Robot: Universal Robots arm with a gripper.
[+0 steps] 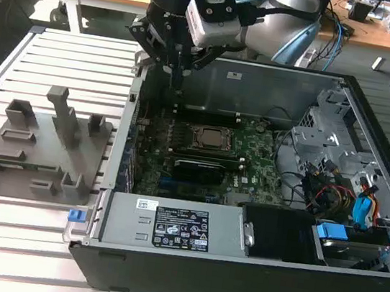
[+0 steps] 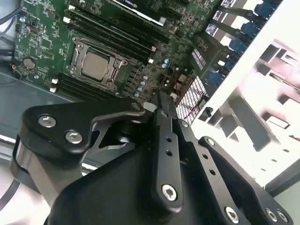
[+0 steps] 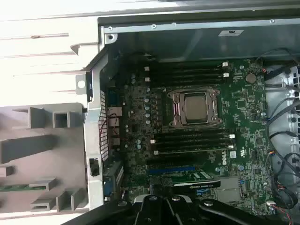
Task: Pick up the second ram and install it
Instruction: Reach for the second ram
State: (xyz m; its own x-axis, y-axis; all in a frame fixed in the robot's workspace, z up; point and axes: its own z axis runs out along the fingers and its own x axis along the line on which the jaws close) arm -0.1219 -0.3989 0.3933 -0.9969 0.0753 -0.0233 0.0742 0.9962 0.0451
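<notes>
First wrist view: second ram [image 3: 18,187] lies in the grey tray [image 3: 47,161] (long axis toward the case [image 3: 93,140]); gripper [image 1: 178,83] closed.

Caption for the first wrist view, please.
Open case showing motherboard and CPU socket; green ram stick lies in grey holder tray outside.

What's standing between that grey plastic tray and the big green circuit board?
The computer case's perforated metal wall separates the holder tray from the motherboard, as the first wrist view shows.
</notes>
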